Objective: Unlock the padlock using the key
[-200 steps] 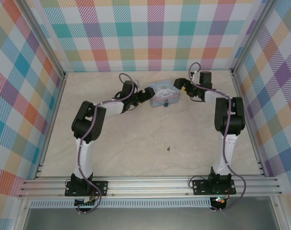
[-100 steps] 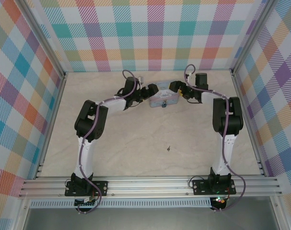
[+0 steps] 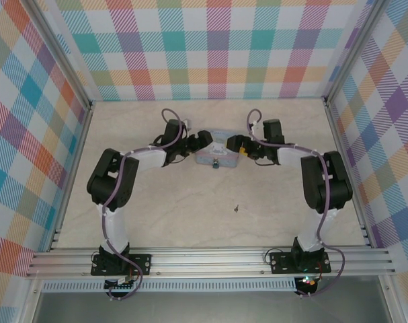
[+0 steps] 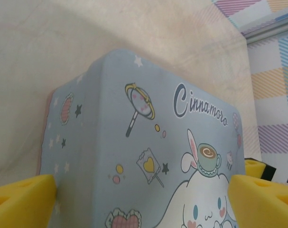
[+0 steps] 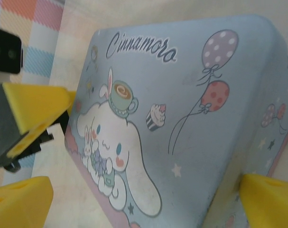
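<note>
The pale blue cartoon tin [image 3: 213,152] lies on the table between my two grippers. The tiny dark padlock [image 3: 216,163] hangs at its near side. The speck-like key [image 3: 236,208] lies alone on the table, well nearer to me. My left gripper [image 3: 201,142] straddles the tin's left end, and its yellow pads [image 4: 21,200] press against the tin [image 4: 148,142]. My right gripper [image 3: 234,146] stands open round the right end. One of its pads [image 5: 269,202] touches the tin [image 5: 196,118], while the other is separated from it by a strip of table.
Checked walls and aluminium posts [image 3: 74,148] close in the table on three sides. Bare marbled tabletop [image 3: 190,215] stretches from the tin to the arm bases. The left gripper's yellow finger [image 5: 34,104] shows beside the tin in the right wrist view.
Both grippers and the tin between them have moved left and towards me. The padlock came along with the tin. The key has stayed where it was.
</note>
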`<state>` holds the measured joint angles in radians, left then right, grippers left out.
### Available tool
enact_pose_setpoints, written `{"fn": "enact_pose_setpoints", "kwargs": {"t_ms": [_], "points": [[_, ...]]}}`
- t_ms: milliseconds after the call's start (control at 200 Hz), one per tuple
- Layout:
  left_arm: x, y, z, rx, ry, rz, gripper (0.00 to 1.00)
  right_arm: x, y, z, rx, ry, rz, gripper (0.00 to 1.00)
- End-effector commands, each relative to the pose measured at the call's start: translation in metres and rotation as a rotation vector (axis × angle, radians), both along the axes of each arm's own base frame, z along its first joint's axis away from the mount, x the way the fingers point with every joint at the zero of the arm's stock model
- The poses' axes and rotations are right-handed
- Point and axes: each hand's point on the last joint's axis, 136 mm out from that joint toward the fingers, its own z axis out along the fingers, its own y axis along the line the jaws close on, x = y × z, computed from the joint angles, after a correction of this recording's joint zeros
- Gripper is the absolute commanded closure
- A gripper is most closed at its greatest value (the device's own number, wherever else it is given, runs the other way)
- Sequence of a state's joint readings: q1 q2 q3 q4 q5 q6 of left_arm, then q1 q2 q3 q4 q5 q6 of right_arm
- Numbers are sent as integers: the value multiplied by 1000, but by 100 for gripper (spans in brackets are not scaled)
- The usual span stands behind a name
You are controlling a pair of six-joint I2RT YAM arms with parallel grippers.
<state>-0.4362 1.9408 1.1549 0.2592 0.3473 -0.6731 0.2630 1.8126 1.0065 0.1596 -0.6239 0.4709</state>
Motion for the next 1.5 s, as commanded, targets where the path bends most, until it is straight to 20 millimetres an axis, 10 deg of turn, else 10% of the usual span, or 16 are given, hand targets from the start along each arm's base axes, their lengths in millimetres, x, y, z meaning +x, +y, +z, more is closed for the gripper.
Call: {"fn": "enact_pose_setpoints", "kwargs": {"t_ms": [0, 310, 580, 965, 1495], "points": [[-29, -6, 18, -32, -19, -56, 7, -34, 26, 26, 53, -79, 102, 0], [-63, 22, 13, 20, -6, -5, 6, -110, 32, 17, 42, -38, 136, 0], [-65, 71, 41, 235, -113, 105, 0, -128, -19, 7, -244, 50, -19, 0], [-91, 103, 74, 279, -236, 176, 0, -200, -47, -18, -376, 335, -110, 29], [-99, 117, 69, 275, -259, 202, 0, -203, -21, -64, -715, 406, -38, 49]]}}
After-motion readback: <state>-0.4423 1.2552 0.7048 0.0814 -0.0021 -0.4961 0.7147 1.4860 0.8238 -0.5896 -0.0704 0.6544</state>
